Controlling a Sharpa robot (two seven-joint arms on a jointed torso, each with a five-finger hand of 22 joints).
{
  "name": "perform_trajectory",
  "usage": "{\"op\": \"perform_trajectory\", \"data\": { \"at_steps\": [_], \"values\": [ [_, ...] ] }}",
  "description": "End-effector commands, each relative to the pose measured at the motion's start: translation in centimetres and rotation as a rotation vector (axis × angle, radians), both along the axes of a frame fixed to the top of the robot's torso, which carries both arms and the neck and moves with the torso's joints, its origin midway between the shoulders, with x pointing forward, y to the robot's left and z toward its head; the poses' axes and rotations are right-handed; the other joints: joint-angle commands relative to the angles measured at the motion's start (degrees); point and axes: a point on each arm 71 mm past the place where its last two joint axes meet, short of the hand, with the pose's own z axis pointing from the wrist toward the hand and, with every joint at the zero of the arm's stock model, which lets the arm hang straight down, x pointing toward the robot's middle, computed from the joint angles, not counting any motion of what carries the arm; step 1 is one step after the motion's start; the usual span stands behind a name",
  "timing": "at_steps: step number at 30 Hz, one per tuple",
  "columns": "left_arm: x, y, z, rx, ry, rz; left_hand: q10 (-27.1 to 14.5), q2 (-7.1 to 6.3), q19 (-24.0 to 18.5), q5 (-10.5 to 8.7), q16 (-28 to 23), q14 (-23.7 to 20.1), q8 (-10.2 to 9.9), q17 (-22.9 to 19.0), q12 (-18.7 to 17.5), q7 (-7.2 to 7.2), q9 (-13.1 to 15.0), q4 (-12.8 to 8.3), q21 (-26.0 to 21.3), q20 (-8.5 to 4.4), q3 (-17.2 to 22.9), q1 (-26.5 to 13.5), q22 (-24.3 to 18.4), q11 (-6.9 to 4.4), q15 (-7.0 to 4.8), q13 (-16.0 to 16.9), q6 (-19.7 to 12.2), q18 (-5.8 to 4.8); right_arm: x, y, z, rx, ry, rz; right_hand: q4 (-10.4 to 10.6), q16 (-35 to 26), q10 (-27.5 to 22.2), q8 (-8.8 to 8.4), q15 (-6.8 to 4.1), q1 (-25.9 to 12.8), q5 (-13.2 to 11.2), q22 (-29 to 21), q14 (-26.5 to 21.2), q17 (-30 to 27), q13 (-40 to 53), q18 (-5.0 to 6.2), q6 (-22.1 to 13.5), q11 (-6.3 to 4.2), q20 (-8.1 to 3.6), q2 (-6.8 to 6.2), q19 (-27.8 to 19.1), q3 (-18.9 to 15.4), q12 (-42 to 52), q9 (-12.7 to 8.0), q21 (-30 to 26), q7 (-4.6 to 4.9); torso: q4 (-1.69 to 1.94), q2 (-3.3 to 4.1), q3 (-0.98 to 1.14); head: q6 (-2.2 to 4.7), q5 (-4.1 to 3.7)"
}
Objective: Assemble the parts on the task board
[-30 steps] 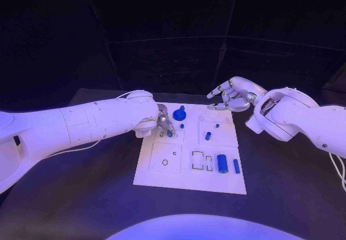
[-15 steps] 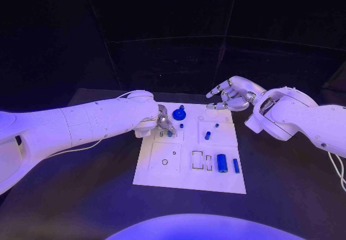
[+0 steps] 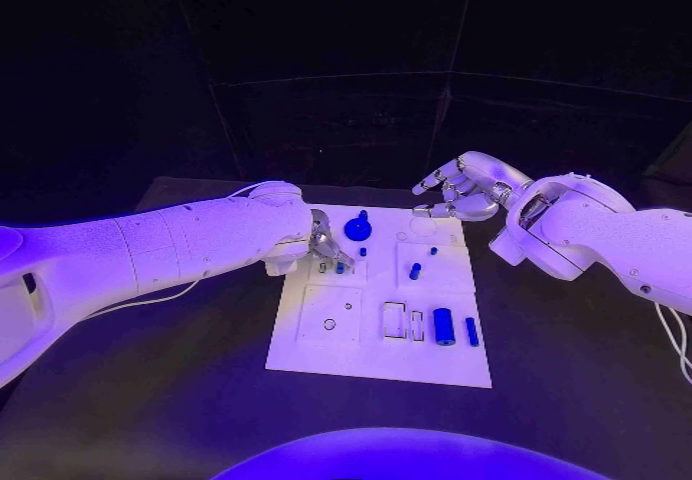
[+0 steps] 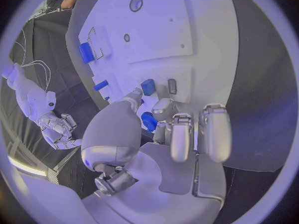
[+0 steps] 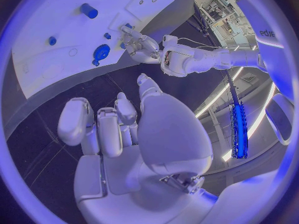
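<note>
The white task board (image 3: 378, 345) lies mid-table. My left hand (image 3: 325, 250) hangs low over its far left part, fingers curled down. Its thumb tip stands right beside a small blue part (image 3: 339, 266) (image 4: 148, 87) next to a slot; I cannot tell whether it pinches it. A round blue gear-like part (image 3: 358, 230) (image 5: 101, 51) sits just past the hand. My right hand (image 3: 459, 195) hovers above the board's far right edge, fingers apart, holding nothing. A blue cylinder (image 3: 444, 326) (image 4: 86, 52) and a thin blue bar (image 3: 472, 331) lie at the near right.
More small blue parts (image 3: 415, 270) (image 3: 433, 251) stand in the board's right half. Cut-outs (image 3: 394, 320) and a round hole (image 3: 329, 323) mark its near half. The black table (image 3: 173, 380) surrounds the board. A white cable (image 3: 159, 298) trails under the left arm.
The left hand has shifted very slightly over the board's far left part. The right hand stays where it was.
</note>
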Motion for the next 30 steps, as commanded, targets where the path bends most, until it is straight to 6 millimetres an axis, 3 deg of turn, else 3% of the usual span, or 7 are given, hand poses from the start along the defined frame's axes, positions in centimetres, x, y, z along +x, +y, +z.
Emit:
{"op": "perform_trajectory", "data": {
  "at_steps": [1,7,10,14,18,21,30],
  "values": [
    [0.1,0.0,0.5,-0.02,-0.028,0.011,-0.22,0.05,1.9,-0.21,0.18,5.96,0.29,15.09,0.07,-0.01,0.11,0.51,-0.03,-0.52,-1.08,0.0,1.53,-0.16,-0.44,-0.04,-0.35,-0.67,0.0,0.0,0.2,0.011,-0.006,0.003,-0.01,-0.29,-0.33,0.08,-0.23,-0.68,-0.29,-0.06,2.57,0.62,-0.05,0.79,-0.43,0.02,0.04,0.03,-0.42,-0.47,-0.2,-0.07,-0.38,0.06,0.0,0.0,-0.01,0.02,-0.05],
    [0.6,-0.1,2.8,-0.089,-0.07,0.016,-0.74,0.18,1.57,-0.21,0.18,5.96,-0.1,15.09,-0.44,0.2,0.12,1.7,-0.79,-0.57,-3.57,1.48,0.52,-0.03,-0.38,-0.64,-1.19,-0.47,0.2,-0.1,0.2,0.013,-0.007,-0.004,0.13,-0.36,-0.35,0.09,-0.22,-0.79,-0.24,-0.18,2.55,0.54,-0.07,0.81,-0.46,0.03,0.05,0.07,-0.46,-0.61,-0.21,-0.07,-0.46,0.06,0.03,-0.03,-0.01,0.19,-0.26],
    [1.0,0.4,4.1,-0.108,-0.082,0.023,-1.45,0.32,1.26,-0.21,0.18,5.96,-1.25,15.09,-1.17,0.73,-0.4,2.11,-1.46,-0.42,-4.8,2.63,-0.37,0.41,-0.09,-1.43,-2.71,-0.3,0.2,-0.2,0.1,0.012,-0.007,-0.006,0.23,-0.41,-0.36,0.1,-0.22,-0.89,-0.18,-0.25,2.54,0.5,-0.09,0.82,-0.49,0.04,0.05,0.11,-0.49,-0.71,-0.22,-0.07,-0.51,0.07,0.02,-0.04,0.03,0.24,-0.26],
    [2.0,1.4,5.8,-0.09,-0.075,0.019,-3.78,1.25,0.35,-0.15,0.18,5.96,-4.64,15.09,-3.79,2.41,-2.37,1.64,-3.4,0.34,-5.98,6.03,-2.97,1.82,1.01,-4.36,-6.46,0.16,0.3,-0.2,0.1,0.012,-0.007,-0.007,0.23,-0.41,-0.36,0.1,-0.22,-0.89,-0.18,-0.25,2.54,0.5,-0.09,0.82,-0.49,0.04,0.05,0.11,-0.49,-0.71,-0.22,-0.07,-0.51,0.07,0.01,0.0,0.05,0.42,-0.33],
    [3.6,2.7,7.0,-0.059,-0.064,0.033,-4.33,2.32,-0.18,-0.16,0.18,5.96,-7.68,15.09,-4.06,3.74,-4.83,1.54,-4.65,1.27,-7.17,8.17,-4.51,2.97,2.05,-4.87,-8.32,0.43,0.3,-0.2,0.1,0.011,-0.006,-0.009,0.27,-0.42,-0.33,0.11,-0.22,-0.88,-0.09,-0.23,2.54,0.5,-0.05,0.81,-0.49,0.03,0.05,0.15,-0.47,-0.75,-0.17,-0.07,-0.51,0.07,0.01,-0.03,0.08,0.55,-0.29],
    [4.8,3.5,7.4,-0.015,-0.074,0.042,-4.5,2.89,-0.31,-0.19,0.18,5.96,-9.27,15.09,-3.92,4.26,-6.59,1.91,-5.12,1.86,-8.65,8.93,-5.02,3.46,2.53,-4.98,-8.32,0.57,0.3,-0.2,0.1,0.011,-0.005,-0.008,0.29,-0.42,-0.32,0.12,-0.22,-0.83,0.06,-0.2,2.55,0.52,-0.04,0.81,-0.49,0.02,0.05,0.21,-0.44,-0.79,-0.15,-0.06,-0.5,0.06,-0.02,0.1,0.02,0.72,-0.15],
    [6.9,4.1,7.1,0.054,-0.064,0.057,-4.27,4.1,-0.09,-0.18,0.18,5.96,-10.05,15.09,-3.32,4.28,-8.28,2.79,-4.95,2.23,-10.58,9.51,-4.64,3.52,2.64,-4.72,-6.73,0.57,0.4,0.1,0.1,0.011,-0.004,-0.003,0.3,-0.46,-0.3,0.16,-0.23,-0.65,0.44,-0.25,2.56,0.51,-0.01,0.81,-0.51,0.01,0.05,0.35,-0.43,-0.86,-0.1,-0.06,-0.56,0.05,-0.24,0.47,-0.2,0.86,0.2]
  ]
}}
